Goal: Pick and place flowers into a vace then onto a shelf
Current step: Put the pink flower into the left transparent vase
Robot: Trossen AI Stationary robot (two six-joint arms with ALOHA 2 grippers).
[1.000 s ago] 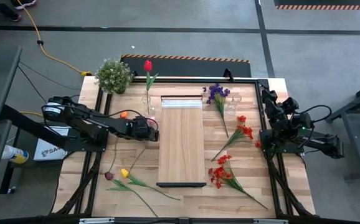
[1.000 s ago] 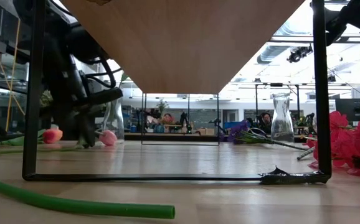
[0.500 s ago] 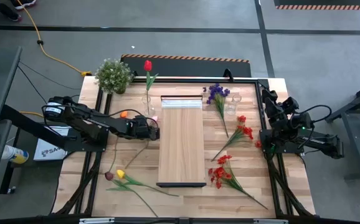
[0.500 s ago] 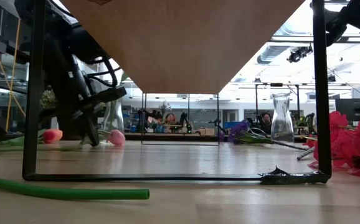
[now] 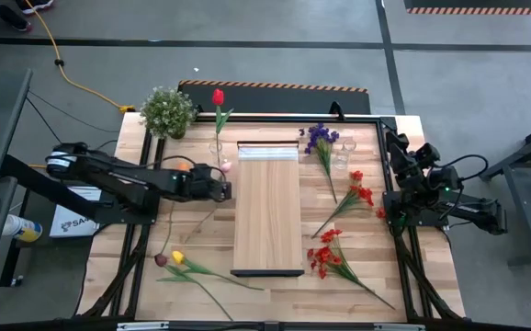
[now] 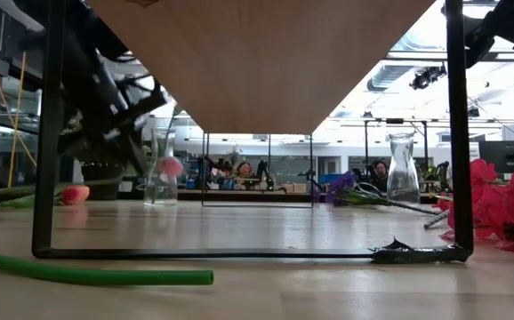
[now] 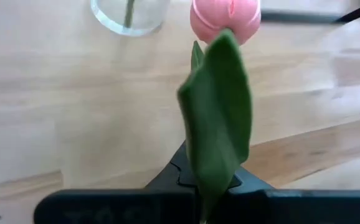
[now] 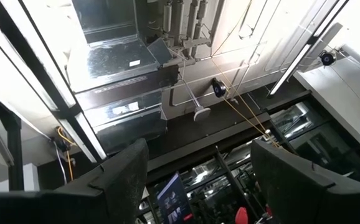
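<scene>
my left gripper (image 5: 221, 189) lifts one pink tulip (image 7: 225, 18) off the table (image 5: 192, 234).
its fingers (image 7: 167, 202) clamp the leafy stem, bloom just ahead of them, beside one glass vase (image 5: 217, 147) holding one red tulip (image 5: 218, 97). the shelf (image 5: 267, 211) sits just past the fingers. right gripper (image 5: 396, 147) parked at the table's edge, fingers (image 8: 127, 171) spread wide.

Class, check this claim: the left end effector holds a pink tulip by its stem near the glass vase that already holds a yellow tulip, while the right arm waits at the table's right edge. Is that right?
One detail is wrong: the tulip already in the glass vase is red, not yellow, as the high view shows. The rest stands: the left end effector holds the pink tulip by its stem near that vase, and the right arm waits at the table's right edge.
</scene>
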